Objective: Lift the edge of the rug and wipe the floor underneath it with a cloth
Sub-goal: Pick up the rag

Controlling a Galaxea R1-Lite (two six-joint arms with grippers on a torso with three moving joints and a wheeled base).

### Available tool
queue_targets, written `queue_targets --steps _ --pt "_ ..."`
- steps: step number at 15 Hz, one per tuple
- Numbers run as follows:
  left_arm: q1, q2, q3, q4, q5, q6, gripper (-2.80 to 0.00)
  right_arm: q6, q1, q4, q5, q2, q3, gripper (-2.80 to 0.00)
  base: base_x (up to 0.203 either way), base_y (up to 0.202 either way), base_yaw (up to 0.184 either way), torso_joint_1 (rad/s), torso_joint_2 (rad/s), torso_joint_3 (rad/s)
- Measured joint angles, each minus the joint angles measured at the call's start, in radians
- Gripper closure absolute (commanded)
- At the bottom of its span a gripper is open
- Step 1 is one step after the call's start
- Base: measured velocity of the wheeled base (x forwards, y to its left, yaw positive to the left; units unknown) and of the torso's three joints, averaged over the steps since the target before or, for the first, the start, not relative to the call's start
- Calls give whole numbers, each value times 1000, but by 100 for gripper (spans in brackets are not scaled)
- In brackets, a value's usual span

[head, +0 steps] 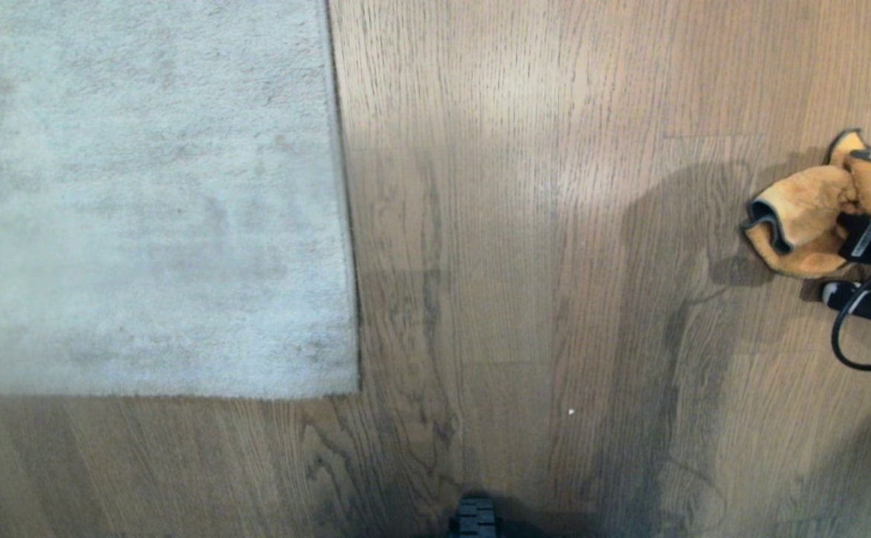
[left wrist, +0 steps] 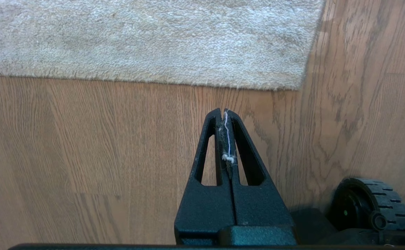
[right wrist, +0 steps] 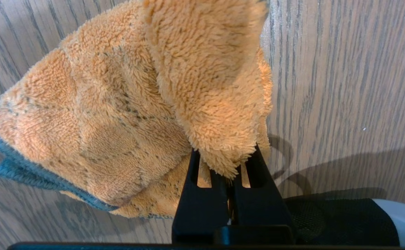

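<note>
My right gripper is clenched on a fold of the cloth, its two black fingers pressed together with orange pile bunched up and over them. In the head view the cloth sits crumpled on the floor at the far right, its dark trim curling along one side, well apart from the rug. A dark slipper lies just beside the cloth, and a black cable loops over it. The rug edge lies flat on the planks to my left, its square corner down against the wood. My left gripper hangs near that corner with its fingers pressed together on nothing, a pale thread caught between them. One of my base wheels shows beside it.
</note>
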Motion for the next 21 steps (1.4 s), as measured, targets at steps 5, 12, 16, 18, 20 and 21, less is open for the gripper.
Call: queue_targets --steps 5,12,16,18,20,21 --pt "0 0 0 0 0 0 0 0 0 0 -1 -29 27 0 0 0 0 0 0 0" --pt "0 0 0 0 0 0 0 1 1 -1 0 -166 130 0 0 0 0 0 0 0" --pt "0 0 0 0 0 0 0 2 2 0 0 -270 186 0 0 0 0 0 0 0" --pt "0 0 0 0 0 0 0 13 2 0 0 -325 219 0 0 0 0 0 0 0" --pt "0 0 0 0 0 0 0 17 2 5 0 -387 271 0 0 0 0 0 0 0" --pt "0 0 0 0 0 0 0 18 3 10 1 -421 301 0 0 0 0 0 0 0"
